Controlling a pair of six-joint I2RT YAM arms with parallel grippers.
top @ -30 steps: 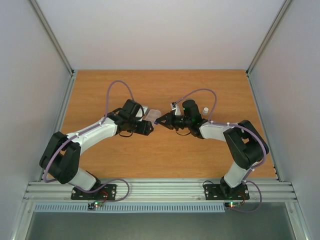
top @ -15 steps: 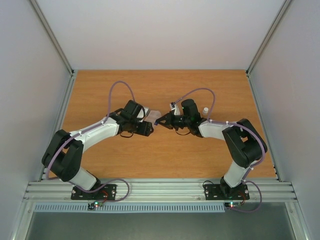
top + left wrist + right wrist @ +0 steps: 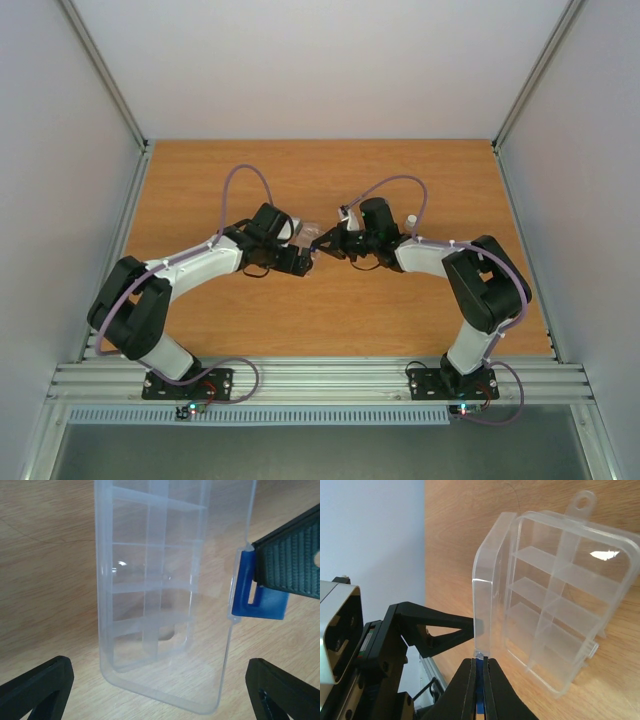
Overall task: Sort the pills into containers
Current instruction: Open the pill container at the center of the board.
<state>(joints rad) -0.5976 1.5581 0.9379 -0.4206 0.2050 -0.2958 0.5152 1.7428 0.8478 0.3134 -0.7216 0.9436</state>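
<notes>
- The wooden table (image 3: 330,320) lies below; both arms meet near its middle.
- The left gripper (image 3: 160,690) stands wide open, one finger on either side of the clear pill box (image 3: 150,595), touching neither edge.
- The right gripper (image 3: 480,662) is pinched tight on the blue latch (image 3: 250,592).
- The pill box hangs tilted in the air between the grippers, its cells (image 3: 540,590) facing up.
- Its lid (image 3: 487,570) stands raised at the latch edge.
</notes>
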